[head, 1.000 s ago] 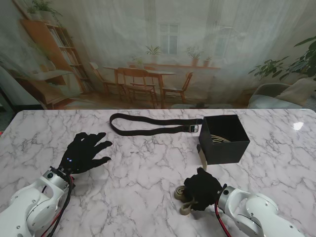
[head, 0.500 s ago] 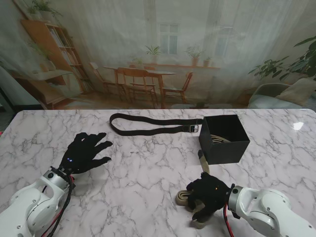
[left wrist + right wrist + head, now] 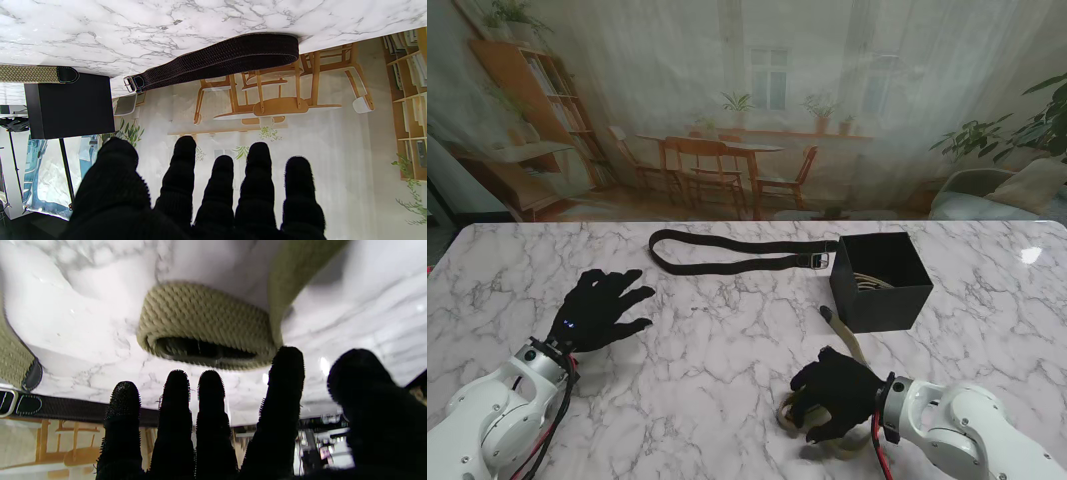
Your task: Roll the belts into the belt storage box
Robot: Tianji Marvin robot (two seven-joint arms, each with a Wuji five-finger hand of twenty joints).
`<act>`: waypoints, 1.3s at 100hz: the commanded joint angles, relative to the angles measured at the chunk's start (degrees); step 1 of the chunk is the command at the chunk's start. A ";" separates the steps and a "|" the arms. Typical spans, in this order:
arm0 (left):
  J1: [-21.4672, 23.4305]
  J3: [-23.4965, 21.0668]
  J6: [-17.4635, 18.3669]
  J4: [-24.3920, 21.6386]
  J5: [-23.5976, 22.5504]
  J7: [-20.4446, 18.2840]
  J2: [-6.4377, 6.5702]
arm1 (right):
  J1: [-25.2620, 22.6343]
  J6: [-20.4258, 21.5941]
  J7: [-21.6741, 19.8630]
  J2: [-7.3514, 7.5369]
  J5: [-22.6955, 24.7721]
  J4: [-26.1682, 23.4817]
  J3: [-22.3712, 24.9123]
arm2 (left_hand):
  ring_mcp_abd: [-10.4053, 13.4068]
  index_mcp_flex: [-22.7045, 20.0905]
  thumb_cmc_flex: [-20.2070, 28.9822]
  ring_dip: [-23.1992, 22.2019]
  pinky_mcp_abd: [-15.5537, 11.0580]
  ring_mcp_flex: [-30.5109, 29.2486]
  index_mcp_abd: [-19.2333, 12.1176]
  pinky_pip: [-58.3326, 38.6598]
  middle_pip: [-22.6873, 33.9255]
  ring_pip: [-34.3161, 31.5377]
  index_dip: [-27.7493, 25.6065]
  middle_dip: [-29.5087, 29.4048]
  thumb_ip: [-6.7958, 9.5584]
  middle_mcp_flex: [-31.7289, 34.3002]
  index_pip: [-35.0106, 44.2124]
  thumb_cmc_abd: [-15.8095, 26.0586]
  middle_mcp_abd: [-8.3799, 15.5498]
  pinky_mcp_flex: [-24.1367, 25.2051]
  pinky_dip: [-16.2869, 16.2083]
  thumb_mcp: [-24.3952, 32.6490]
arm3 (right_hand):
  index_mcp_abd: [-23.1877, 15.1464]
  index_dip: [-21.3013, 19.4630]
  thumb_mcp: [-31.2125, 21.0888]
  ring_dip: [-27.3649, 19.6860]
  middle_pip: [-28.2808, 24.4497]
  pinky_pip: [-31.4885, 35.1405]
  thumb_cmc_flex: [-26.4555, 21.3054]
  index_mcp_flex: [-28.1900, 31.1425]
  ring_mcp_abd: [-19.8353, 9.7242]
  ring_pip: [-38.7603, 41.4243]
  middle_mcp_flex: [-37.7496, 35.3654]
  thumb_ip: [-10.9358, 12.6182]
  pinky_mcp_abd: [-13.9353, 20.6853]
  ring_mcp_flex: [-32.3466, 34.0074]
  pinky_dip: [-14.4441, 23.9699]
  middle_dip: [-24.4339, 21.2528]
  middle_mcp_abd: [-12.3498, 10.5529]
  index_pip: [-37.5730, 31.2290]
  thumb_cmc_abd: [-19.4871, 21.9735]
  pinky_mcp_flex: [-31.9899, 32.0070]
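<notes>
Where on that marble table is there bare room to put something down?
Bare marble lies between the left hand and right hand, nearer me than the black belt, and right of the box. It is crowded where the tan belt runs from box to right hand.

There are two belts out on the table (image 3: 727, 330). One black belt (image 3: 727, 252) lies at about 12 o'clock, and one tan belt (image 3: 842, 340) lies at about 5 o'clock. There is one black box (image 3: 882, 285) at about 2 o'clock. Something tan shows inside the box; it may be a third belt, but it is too small to tell. There are two black hands, the left hand (image 3: 597, 308) and the right hand (image 3: 835, 392), with five fingers (image 3: 257, 173) each.
</notes>
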State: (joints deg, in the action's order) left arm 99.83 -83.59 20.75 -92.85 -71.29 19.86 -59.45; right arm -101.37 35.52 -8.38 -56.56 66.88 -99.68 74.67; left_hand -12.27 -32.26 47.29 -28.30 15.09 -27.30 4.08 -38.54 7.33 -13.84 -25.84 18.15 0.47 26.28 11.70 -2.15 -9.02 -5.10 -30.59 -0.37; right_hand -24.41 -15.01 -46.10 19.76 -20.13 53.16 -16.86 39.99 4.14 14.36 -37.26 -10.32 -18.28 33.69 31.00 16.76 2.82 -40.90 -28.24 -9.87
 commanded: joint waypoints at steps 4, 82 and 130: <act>0.05 0.10 -0.14 -0.14 0.04 -0.73 -0.03 | -1.10 -0.72 3.27 -0.70 0.25 -0.12 0.60 | 0.38 2.27 0.20 -0.30 0.62 0.89 1.02 0.21 -0.60 -0.43 -0.02 -0.47 -1.02 -2.61 -0.50 3.02 -0.45 1.19 -0.72 -1.34 | 2.78 -4.44 -2.37 1.03 -1.28 1.78 0.48 -0.24 0.81 0.72 -2.34 3.11 -0.29 2.91 -0.42 1.94 0.08 3.74 -2.50 -1.23; -0.06 0.23 0.03 -0.01 0.17 -0.87 -0.02 | -1.51 -18.01 -1.16 -0.24 10.08 -2.57 -5.64 | 0.40 2.39 -0.06 -0.28 0.66 0.97 0.98 0.41 -0.67 -0.36 0.01 -0.49 -1.05 -2.67 -0.59 3.07 -0.46 1.34 -0.69 -1.34 | 28.73 -11.26 6.94 4.43 -9.61 5.19 3.89 -15.94 0.16 5.14 3.15 4.74 -0.54 7.23 0.81 9.52 3.51 20.39 -5.68 -4.82; -0.07 0.23 0.08 0.02 0.03 -0.85 0.01 | 3.03 -24.51 2.05 -0.81 5.30 2.24 -11.40 | 0.35 2.32 -0.03 -0.30 0.73 0.94 0.98 0.44 -0.67 -0.39 -0.01 -0.48 -1.04 -2.67 -0.57 2.93 -0.45 1.35 -0.72 -1.32 | 20.74 -0.84 -8.75 16.51 -25.59 26.90 -15.93 -19.38 -0.80 30.20 -21.43 1.11 3.95 34.45 2.12 19.91 -1.36 10.59 -1.58 -28.63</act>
State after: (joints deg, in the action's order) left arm 99.76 -83.51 20.82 -92.82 -71.23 19.78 -59.45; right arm -98.98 12.01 -6.81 -56.81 73.09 -98.38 63.71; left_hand -12.26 -32.26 47.28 -28.30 15.09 -27.30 4.08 -38.54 7.33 -13.84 -25.85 18.15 0.47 26.28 11.70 -2.15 -9.02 -4.95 -30.59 -0.37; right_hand -1.49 -20.57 -49.89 34.78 -43.07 76.49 -27.77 23.26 3.67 39.84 -52.60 -8.52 -13.41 63.46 34.11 37.04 3.87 -27.74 -33.37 -36.14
